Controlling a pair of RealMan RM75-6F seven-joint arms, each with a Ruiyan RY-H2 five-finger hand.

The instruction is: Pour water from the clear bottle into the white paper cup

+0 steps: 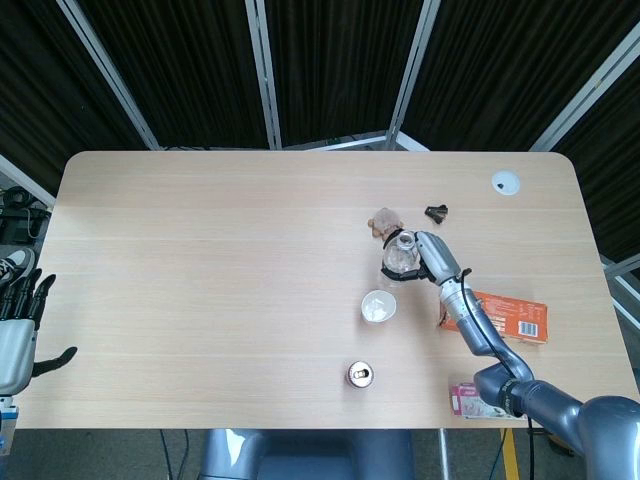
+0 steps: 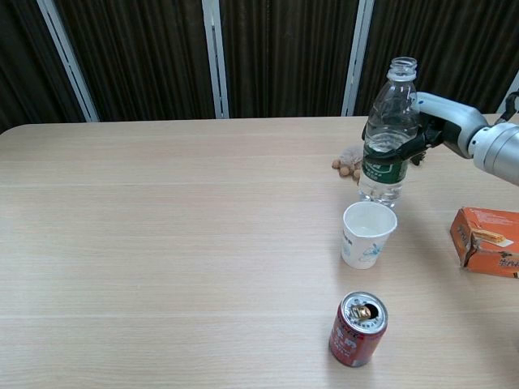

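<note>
The clear bottle (image 2: 388, 134) is held upright by the right robot hand (image 2: 430, 130) — long axis vertical, uncapped mouth pointing up, green label low on the body. The fingers are wrapped around its middle. The white paper cup (image 2: 368, 234) stands on the counter (image 2: 162, 243) just below and in front of that hand. Further forward a red can (image 2: 358, 329) is seen; an orange box (image 2: 489, 241) lies beside the forearm. The left robot hand (image 1: 18, 325) — fingers spread, grasping nothing — is seen off the counter's edge.
</note>
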